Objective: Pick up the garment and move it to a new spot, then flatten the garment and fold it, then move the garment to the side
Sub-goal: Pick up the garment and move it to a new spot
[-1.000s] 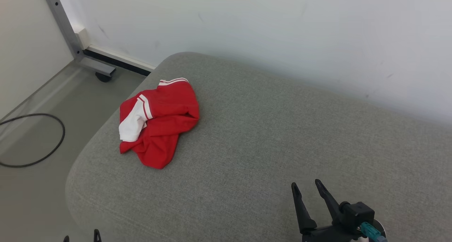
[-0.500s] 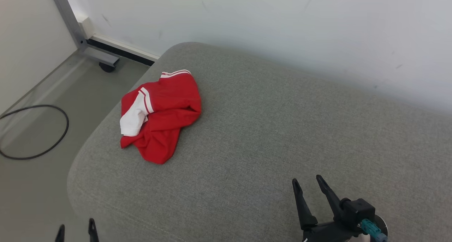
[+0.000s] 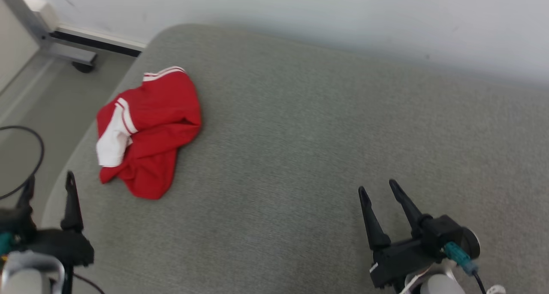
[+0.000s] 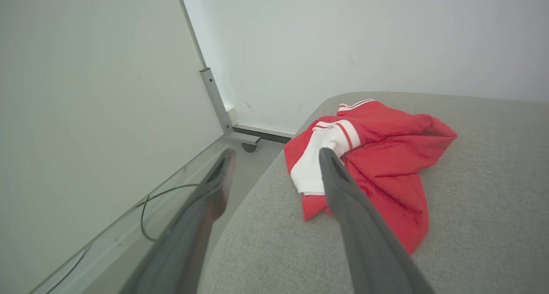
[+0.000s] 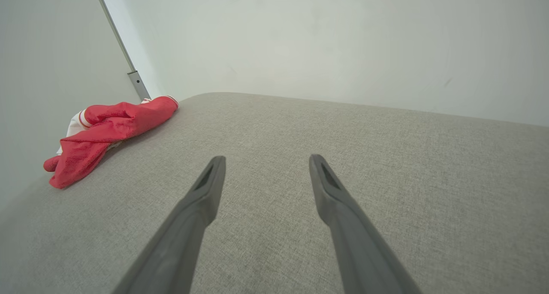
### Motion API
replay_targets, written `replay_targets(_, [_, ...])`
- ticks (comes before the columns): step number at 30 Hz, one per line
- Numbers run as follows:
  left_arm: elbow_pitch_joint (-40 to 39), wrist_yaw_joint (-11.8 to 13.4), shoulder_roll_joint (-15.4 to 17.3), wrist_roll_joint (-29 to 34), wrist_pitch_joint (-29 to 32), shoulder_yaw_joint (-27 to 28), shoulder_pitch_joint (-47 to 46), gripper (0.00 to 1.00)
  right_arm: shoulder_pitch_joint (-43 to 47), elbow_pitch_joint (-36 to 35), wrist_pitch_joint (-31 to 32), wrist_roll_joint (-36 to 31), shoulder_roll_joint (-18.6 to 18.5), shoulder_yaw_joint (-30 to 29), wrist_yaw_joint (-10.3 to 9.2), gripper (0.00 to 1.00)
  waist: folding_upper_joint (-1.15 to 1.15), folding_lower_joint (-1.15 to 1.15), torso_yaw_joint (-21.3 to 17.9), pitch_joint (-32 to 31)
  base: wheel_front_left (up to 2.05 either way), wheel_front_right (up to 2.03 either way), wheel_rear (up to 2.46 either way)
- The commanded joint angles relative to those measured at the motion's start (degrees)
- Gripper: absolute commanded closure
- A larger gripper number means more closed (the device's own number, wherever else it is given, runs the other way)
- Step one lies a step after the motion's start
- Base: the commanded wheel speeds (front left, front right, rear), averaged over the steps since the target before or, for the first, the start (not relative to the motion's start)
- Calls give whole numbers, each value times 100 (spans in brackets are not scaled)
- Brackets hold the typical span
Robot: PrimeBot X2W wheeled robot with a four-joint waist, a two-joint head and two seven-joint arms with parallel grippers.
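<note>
1 red garment (image 3: 158, 114), 1 grey cushion (image 3: 300, 157), 2 spread jaws

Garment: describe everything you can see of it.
The garment is red, soft-looking cloth with a white panel and white-striped trim at two edges. It lies crumpled in a loose heap, neither flattened nor folded, near the left end of the grey cushion, close to its rounded edge. It rests on the cushion alone; the open left gripper is short of it, not touching.
</note>
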Motion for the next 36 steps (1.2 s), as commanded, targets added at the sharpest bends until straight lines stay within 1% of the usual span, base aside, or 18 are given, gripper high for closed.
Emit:
replay_targets(1, [171,-39,117,-116,-16,-102,-292,0,-138,-73,2,7,-77,33,-14,0,-1,-1,-454,459,0,0,0])
replay_targets(3, [467,-29,326,-237,39,-247,-615,0,-224,-157,2,39,-160,99,-14,0,-1,-1,-612,626,0,0,0])
replay_targets(9, [1070,-27,774,-865,317,-880,-1360,0,-500,-447,1,87,-362,257,-14,0,-1,-1,-1006,1055,0,0,0])
replay_targets(15, [1779,-27,1208,-1306,608,-1169,-1849,0,-690,-722,2,130,-494,390,-14,0,-1,-1,-1310,1403,0,0,0])
replay_targets(18, [2203,-14,1264,-1365,675,-1170,-2068,0,-755,-775,1,163,-576,397,-14,0,-1,-1,-1406,1507,0,0,0])
replay_targets(21, [2518,57,1326,-1357,701,-1169,-2231,0,-776,-800,1,177,-618,410,-14,0,-1,-1,-1495,1592,0,0,0])
replay_targets(22, [2698,178,1342,-1362,734,-1152,-2333,0,-816,-822,1,187,-644,411,-14,0,-1,-1,-1546,1644,0,0,0])
replay_targets(27, [2935,576,1383,-1250,475,-1139,-2507,0,-841,-850,2,192,-686,411,-14,0,-1,-1,-1663,1729,0,0,0])
replay_targets(28, [2935,576,1383,-1250,475,-1139,-2507,0,-841,-850,2,192,-686,411,-14,0,-1,-1,-1663,1729,0,0,0])
replay_targets(29, [2974,647,1386,-1250,430,-1137,-2533,0,-829,-852,2,191,-683,391,-14,0,-1,-1,-1674,1739,0,0,0])
replay_targets(30, [3013,719,1382,-1233,381,-1141,-2550,42,-812,-861,2,181,-677,382,-14,0,-1,-1,-1681,1744,0,0,0])
replay_targets(31, [3031,787,1406,-1185,326,-1162,-2571,95,-802,-860,1,176,-676,367,-14,0,-1,-1,-1687,1744,0,0,0])
replay_targets(32, [3044,856,1433,-1151,272,-1176,-2596,100,-796,-854,1,173,-667,360,-14,0,-1,-1,-1691,1743,0,0,0])
replay_targets(36, [2904,1028,1528,-999,65,-1259,-2717,100,-732,-777,1,162,-598,321,-14,0,-1,-1,-1677,1619,0,0,0])
